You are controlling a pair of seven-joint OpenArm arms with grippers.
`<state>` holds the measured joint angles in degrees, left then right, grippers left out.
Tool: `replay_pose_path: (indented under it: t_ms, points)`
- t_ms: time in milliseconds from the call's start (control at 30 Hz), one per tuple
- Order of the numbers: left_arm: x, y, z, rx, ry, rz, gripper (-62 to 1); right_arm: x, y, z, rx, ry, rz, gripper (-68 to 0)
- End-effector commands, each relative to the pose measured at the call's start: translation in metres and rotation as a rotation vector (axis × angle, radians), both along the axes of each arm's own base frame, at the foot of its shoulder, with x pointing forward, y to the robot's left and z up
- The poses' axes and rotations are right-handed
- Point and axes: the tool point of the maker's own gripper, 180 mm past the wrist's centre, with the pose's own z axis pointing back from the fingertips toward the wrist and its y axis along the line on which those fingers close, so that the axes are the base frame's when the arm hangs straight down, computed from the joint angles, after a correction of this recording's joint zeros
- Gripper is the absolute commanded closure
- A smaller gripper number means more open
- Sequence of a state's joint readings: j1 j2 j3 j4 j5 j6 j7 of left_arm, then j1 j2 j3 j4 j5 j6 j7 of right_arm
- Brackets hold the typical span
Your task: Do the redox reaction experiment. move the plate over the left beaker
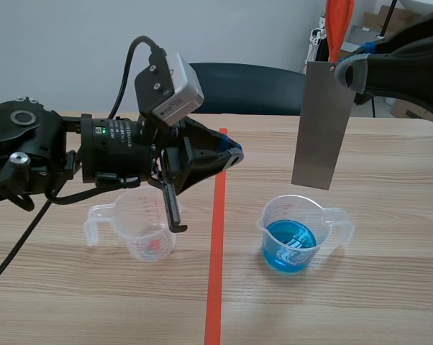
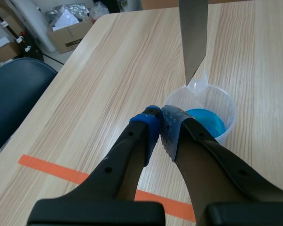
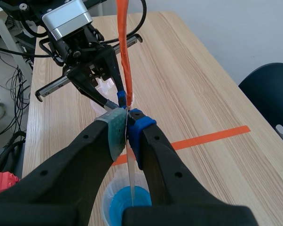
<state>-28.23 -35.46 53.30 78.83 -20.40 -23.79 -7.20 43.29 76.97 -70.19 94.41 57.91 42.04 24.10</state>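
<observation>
A grey metal plate (image 1: pixel 323 126) hangs upright above and slightly behind the right beaker (image 1: pixel 292 233), which holds blue liquid. My right gripper (image 1: pixel 348 72) is shut on the plate's top right corner. In the right wrist view the plate (image 3: pixel 131 179) shows edge-on between the fingers of the right gripper (image 3: pixel 128 117), with the blue beaker (image 3: pixel 129 202) below. The left beaker (image 1: pixel 134 230), clear with a trace of red at its bottom, stands under my left arm. My left gripper (image 1: pixel 234 154) is shut on nothing and hovers over the tape line, pointing toward the plate (image 2: pixel 193 33) and the blue beaker (image 2: pixel 202 113).
An orange tape line (image 1: pixel 216 244) runs down the table between the two beakers. A dark blue chair (image 1: pixel 252 86) stands behind the far edge. Cardboard boxes (image 1: pixel 389 21) sit at the back right.
</observation>
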Motion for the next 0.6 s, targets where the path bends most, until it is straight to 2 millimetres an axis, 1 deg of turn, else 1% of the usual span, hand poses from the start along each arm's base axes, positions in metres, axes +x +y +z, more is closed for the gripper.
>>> replay_pose_path:
  t_ms: [0, 200, 367, 467, 567]
  points:
    - [0.001, 0.008, 0.005, -0.015, -0.006, 0.008, -3.6, 0.003, 0.000, 0.017, 0.027, -0.038, 0.003, -1.8]
    - [-0.009, 0.037, -0.010, 0.003, 0.024, 0.026, -3.6, 0.003, 0.000, 0.017, 0.028, -0.038, 0.004, -1.8]
    - [-0.032, 0.062, -0.029, -0.005, 0.087, 0.037, -3.6, 0.003, 0.000, 0.017, 0.027, -0.038, 0.004, -1.8]
    - [-0.047, 0.076, -0.034, -0.026, 0.122, 0.040, -3.6, 0.003, 0.000, 0.018, 0.033, -0.039, 0.005, -1.8]
    - [-0.056, 0.089, -0.038, -0.036, 0.143, 0.055, -3.6, 0.003, 0.000, 0.018, 0.033, -0.039, 0.005, -1.8]
